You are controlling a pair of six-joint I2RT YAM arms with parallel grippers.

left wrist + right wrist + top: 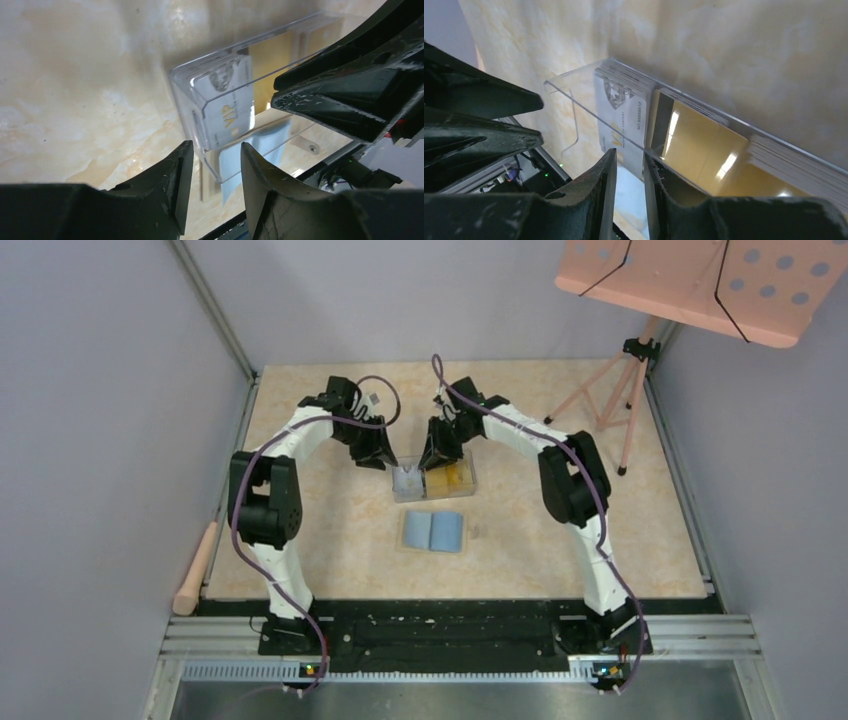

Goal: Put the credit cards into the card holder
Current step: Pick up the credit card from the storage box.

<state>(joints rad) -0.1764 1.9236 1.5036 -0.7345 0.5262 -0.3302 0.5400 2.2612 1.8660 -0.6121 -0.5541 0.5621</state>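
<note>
Landmark: clear box (434,497).

- The credit cards (451,478) are in the box, lying flat: you see a silver VIP stack (227,100) at one end and golden ones filling the rest.
- The card holder (433,531) lies open, blue inside up, just beside the box on the arm-base side.
- Left gripper (216,170): jaws spread, astride the box's silver-card end. You cannot tell if they touch it.
- Right gripper (629,180): jaws parted by a narrow slit at the box's long wall. No grip is discernible.

Above clear box (452,484): left gripper (384,461) and right gripper (438,462) crowd it.
Table (330,540) beside card holder (433,531): open both sides.
Far right corner: music stand (700,285) legs block.
</note>
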